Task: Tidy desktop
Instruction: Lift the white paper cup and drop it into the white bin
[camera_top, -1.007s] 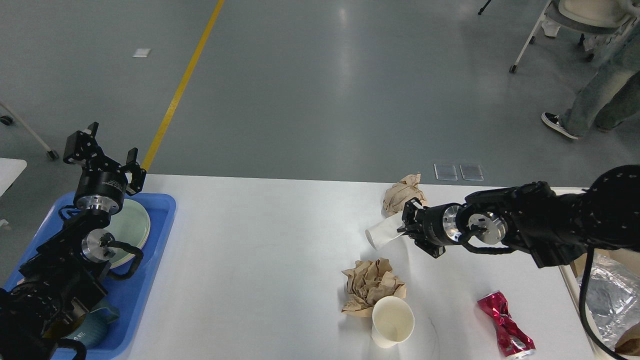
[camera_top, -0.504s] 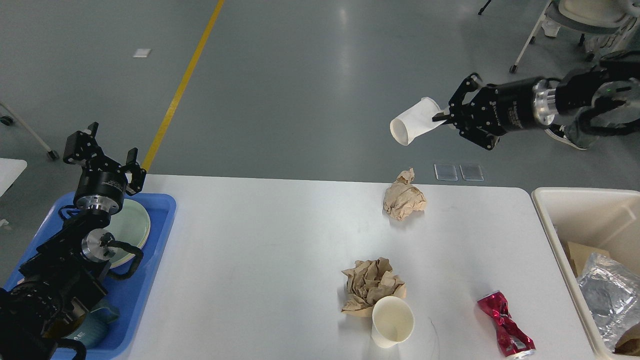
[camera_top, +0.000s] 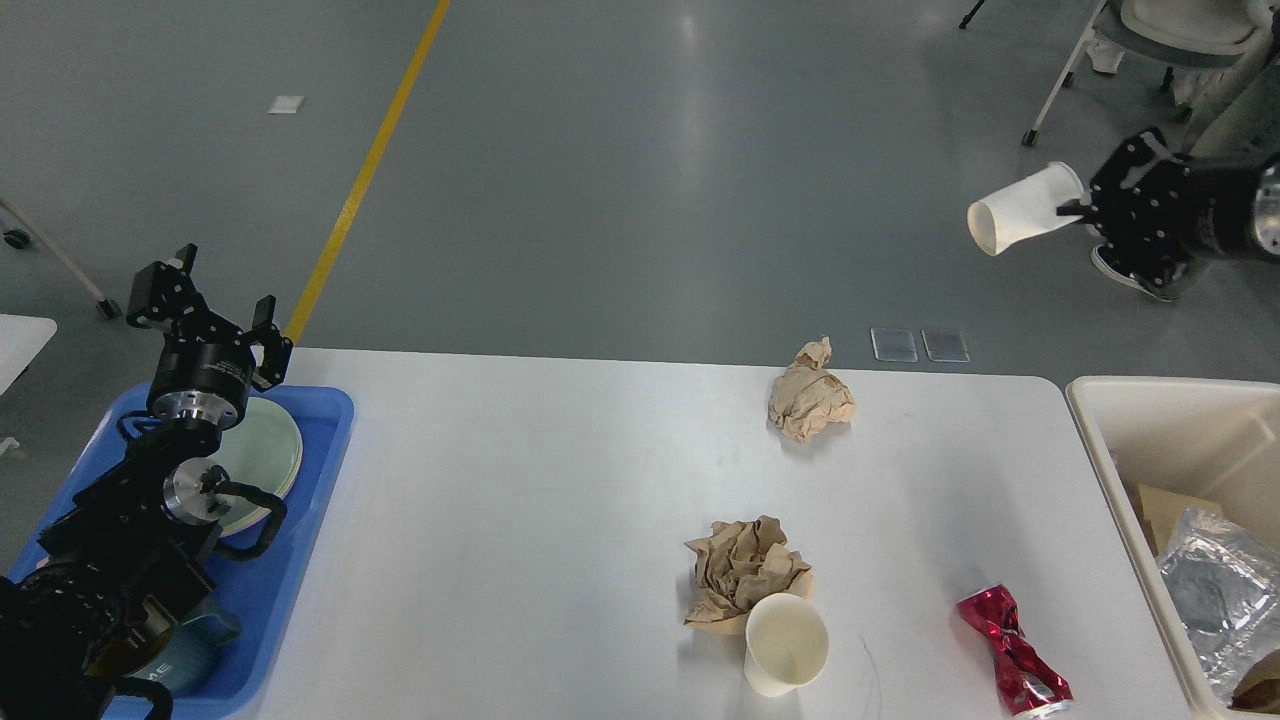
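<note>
The white desktop (camera_top: 520, 520) carries a crumpled brown paper ball (camera_top: 808, 402) at the back, a second crumpled brown paper (camera_top: 742, 570) near the front, an upright white paper cup (camera_top: 786, 645) touching it, and a crushed red can (camera_top: 1014, 652) at the front right. High at the right, beyond the table's far edge, my right gripper (camera_top: 1085, 208) is shut on the base of another white paper cup (camera_top: 1024, 210), held sideways with its mouth to the left. My left gripper (camera_top: 205, 300) stands open and empty above the blue tray.
A blue tray (camera_top: 320, 440) at the left holds a pale green plate (camera_top: 262, 458) and a teal mug (camera_top: 185, 650). A cream bin (camera_top: 1110, 440) at the right edge holds cardboard and a silver bag (camera_top: 1215, 590). A person's leg and a chair stand at the far right.
My right gripper lifted the white cup off the desktop, up past the far edge, then carried it right. The left arm stayed still.
</note>
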